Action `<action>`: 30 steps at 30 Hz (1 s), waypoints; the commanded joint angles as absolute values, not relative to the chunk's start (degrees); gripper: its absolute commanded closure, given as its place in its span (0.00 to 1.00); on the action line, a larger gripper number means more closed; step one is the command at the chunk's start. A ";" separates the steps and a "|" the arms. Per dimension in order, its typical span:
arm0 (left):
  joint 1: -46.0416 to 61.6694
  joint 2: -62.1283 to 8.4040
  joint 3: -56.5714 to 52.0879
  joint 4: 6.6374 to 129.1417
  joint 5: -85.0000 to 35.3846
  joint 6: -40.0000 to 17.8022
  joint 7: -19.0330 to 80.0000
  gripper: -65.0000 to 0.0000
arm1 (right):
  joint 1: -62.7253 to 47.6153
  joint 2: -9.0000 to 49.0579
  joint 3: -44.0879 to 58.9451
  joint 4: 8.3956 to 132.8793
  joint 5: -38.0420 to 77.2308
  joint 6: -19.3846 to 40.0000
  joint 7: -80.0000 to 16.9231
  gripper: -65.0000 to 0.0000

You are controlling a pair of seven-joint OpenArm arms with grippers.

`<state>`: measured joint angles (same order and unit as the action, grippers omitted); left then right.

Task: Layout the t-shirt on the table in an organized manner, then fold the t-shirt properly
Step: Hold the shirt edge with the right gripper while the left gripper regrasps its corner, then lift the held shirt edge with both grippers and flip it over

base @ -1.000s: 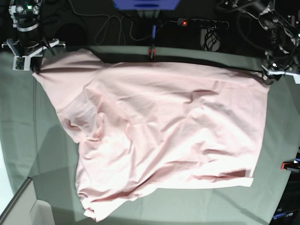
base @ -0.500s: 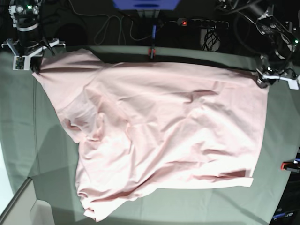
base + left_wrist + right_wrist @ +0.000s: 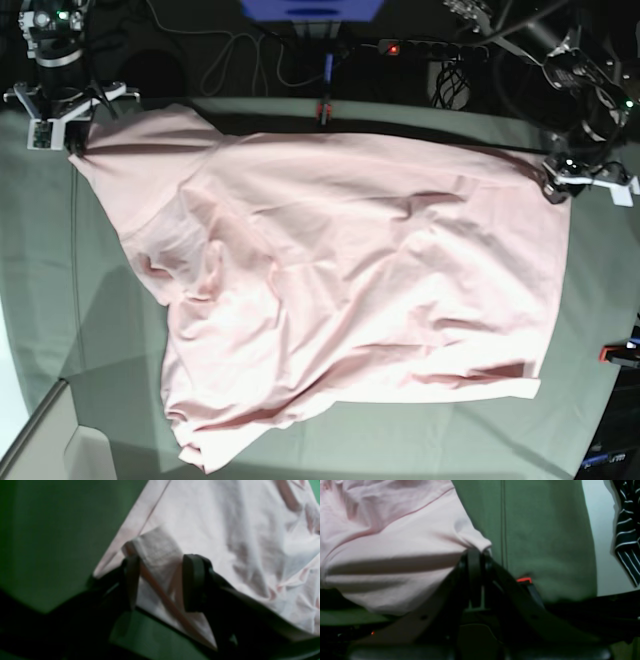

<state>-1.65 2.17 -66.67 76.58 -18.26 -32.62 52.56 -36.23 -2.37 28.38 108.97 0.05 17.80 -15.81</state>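
The pale pink t-shirt [image 3: 350,270] lies spread and creased, plain side up, over the grey-green table [image 3: 40,280]. My right gripper [image 3: 72,148] is at the back left, shut on the edge of a sleeve; in the right wrist view its fingers [image 3: 475,555] pinch the cloth [image 3: 395,542]. At the shirt's back right corner sits my left gripper [image 3: 553,187]. In the left wrist view the left gripper [image 3: 161,580] has its jaws apart, and a folded hem corner of the shirt [image 3: 225,530] lies between them.
A red clamp [image 3: 322,108] grips the table's back edge and another [image 3: 618,353] sits at the right edge. A power strip [image 3: 430,48] and cables lie behind the table. A grey box corner [image 3: 50,440] shows at the front left.
My left gripper has moved a little left and toward the front, onto the shirt's back right corner, and that corner has shifted slightly inward. The right arm has not moved.
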 commanded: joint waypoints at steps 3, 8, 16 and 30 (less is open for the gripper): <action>-1.98 1.36 -66.68 74.95 -18.95 -33.01 52.09 0.59 | -36.62 -1.98 28.88 109.85 0.40 17.10 -14.37 1.00; -1.98 1.27 -66.68 73.98 -18.95 -33.01 52.00 0.59 | -36.62 -1.98 28.88 109.85 0.40 17.10 -14.37 1.00; -1.98 1.27 -66.68 73.98 -19.03 -33.36 52.00 0.71 | -36.53 -1.98 28.97 109.85 0.40 17.10 -14.37 1.00; 3.82 3.30 -67.12 85.85 -22.90 -33.10 55.78 0.99 | -36.35 -1.80 28.97 109.85 0.40 17.10 -14.37 1.00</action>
<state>4.10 3.62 -67.07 85.01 -22.15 -32.58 56.58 -36.05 -2.24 28.49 108.97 0.05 17.80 -15.81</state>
